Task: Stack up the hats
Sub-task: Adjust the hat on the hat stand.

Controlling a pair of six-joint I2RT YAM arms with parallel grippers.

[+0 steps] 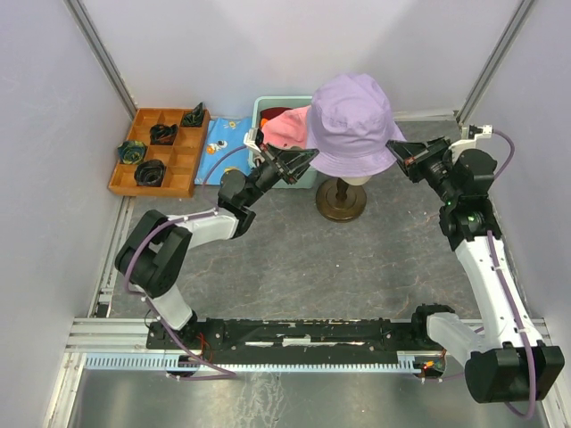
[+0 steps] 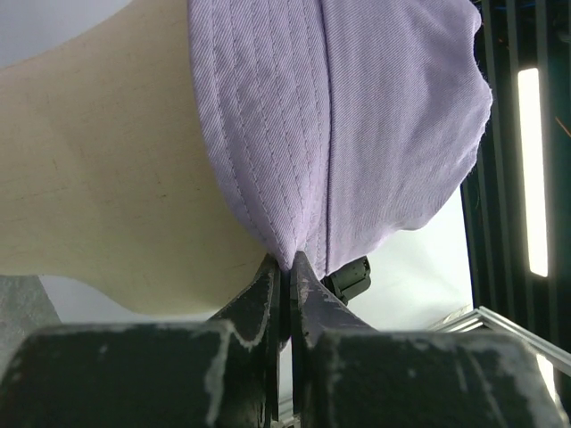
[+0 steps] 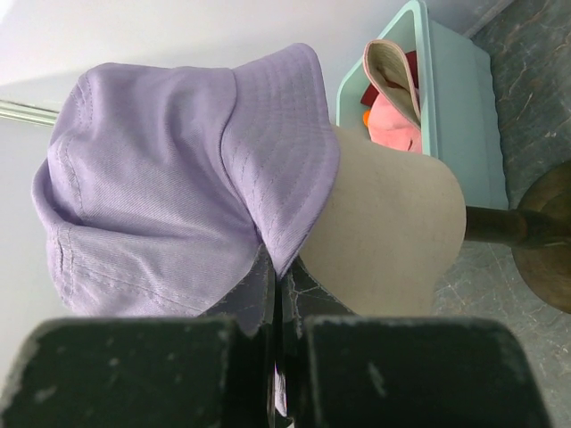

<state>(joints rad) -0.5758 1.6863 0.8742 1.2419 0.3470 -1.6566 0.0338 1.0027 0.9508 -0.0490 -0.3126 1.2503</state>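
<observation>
The lavender hat [image 1: 350, 123] sits over the cream mannequin head [image 1: 357, 179] on its dark stand [image 1: 341, 201]. My left gripper [image 1: 310, 159] is shut on the hat's left brim; the left wrist view shows the lavender brim [image 2: 357, 134] pinched between its closed fingers [image 2: 287, 267]. My right gripper [image 1: 393, 148] is shut on the right brim, seen in the right wrist view [image 3: 279, 272] with the hat [image 3: 178, 178] above the head [image 3: 393, 232]. A pink hat [image 1: 287, 127], a dark red one [image 1: 275, 113] and a cream-beige one [image 3: 393, 67] lie in the teal bin [image 1: 260, 107]; a bit of orange [image 3: 367, 116] shows there.
A wooden compartment tray [image 1: 161, 152] with dark items stands at the back left. A blue patterned folded cloth [image 1: 221, 147] lies between it and the bin. White walls enclose the table.
</observation>
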